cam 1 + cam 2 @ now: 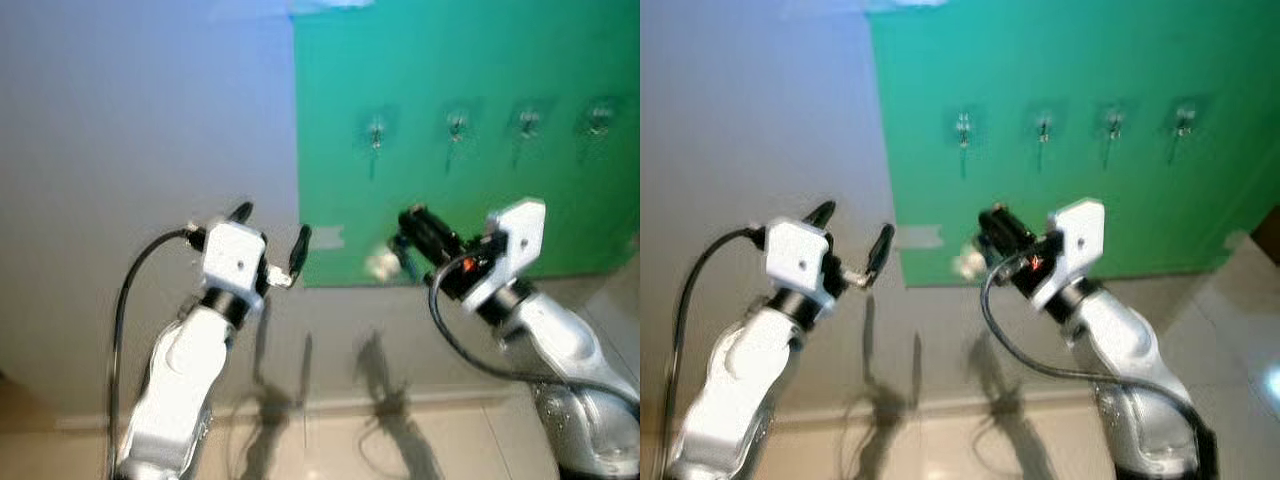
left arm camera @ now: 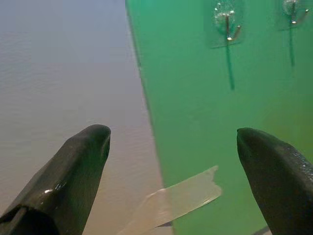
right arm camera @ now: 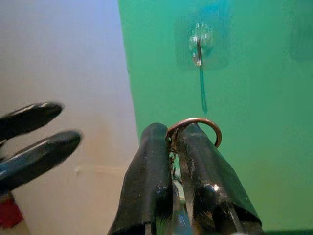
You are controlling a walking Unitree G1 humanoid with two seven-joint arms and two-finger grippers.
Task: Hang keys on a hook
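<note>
Your left gripper (image 1: 270, 238) sat at the lower left of the head view, in front of the grey wall (image 1: 130, 150). Its fingers (image 2: 78, 171) were spread wide and held nothing. A strip of tape (image 2: 176, 203) crossed the edge of the green board (image 1: 450, 60). Near the middle, your right gripper (image 3: 173, 134) pointed at the board. Its fingers were squeezed tight on the key ring (image 3: 195, 125), with the keys (image 1: 385, 262) hanging under them. Four hooks (image 1: 377, 132) sat in a row at the upper right, well apart from the ring.
</note>
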